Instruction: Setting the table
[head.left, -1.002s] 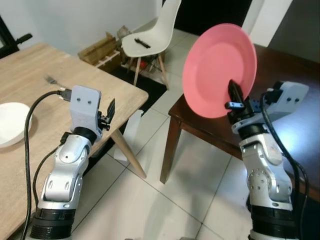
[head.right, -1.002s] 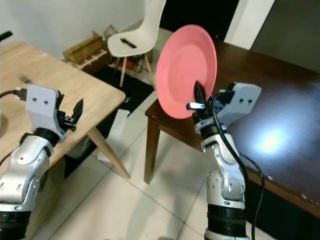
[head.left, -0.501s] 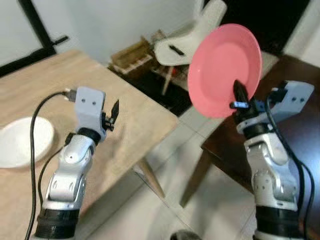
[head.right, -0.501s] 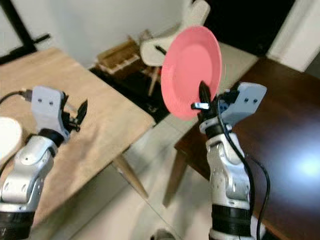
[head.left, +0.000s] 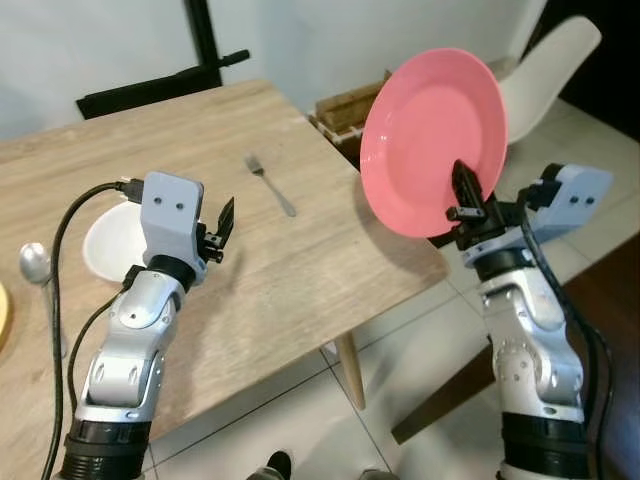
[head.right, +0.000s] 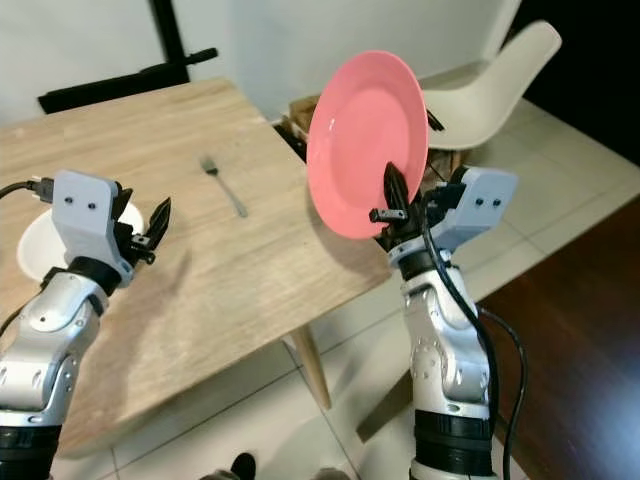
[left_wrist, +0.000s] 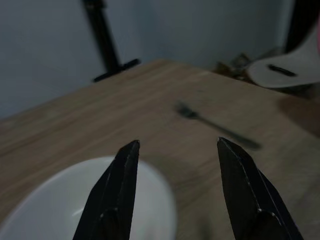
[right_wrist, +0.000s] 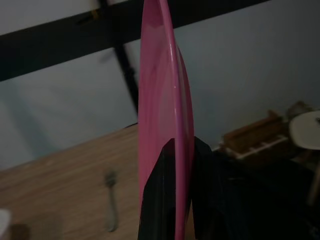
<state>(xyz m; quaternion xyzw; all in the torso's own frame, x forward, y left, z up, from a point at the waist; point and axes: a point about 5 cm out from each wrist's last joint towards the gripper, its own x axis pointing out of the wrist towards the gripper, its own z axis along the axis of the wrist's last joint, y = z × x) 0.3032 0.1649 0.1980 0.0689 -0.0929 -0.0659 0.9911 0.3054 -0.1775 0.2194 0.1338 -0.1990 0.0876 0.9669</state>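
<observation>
My right gripper (head.left: 468, 192) is shut on the lower edge of a pink plate (head.left: 432, 135), which stands almost upright in the air beside the right corner of the light wooden table (head.left: 290, 270); its thin edge (right_wrist: 167, 100) is pinched between the fingers. My left gripper (head.left: 224, 218) is open and empty above the table, next to a white bowl (head.left: 112, 238). That white bowl (left_wrist: 90, 205) lies to the left of its fingertips. A fork (head.left: 271, 186) lies on the table between the two grippers.
A spoon (head.left: 35, 265) lies at the table's left edge, beside a sliver of something yellow (head.left: 3, 330). A white chair (head.left: 545, 75) stands behind the plate, with a wooden crate (head.left: 345, 105) on the tiled floor. A black stand (head.left: 160, 85) is behind the table.
The camera has swung left: the dark brown table has slid aside and the wooden table with fork, bowl and spoon has come in front. The plate stays in my right gripper.
</observation>
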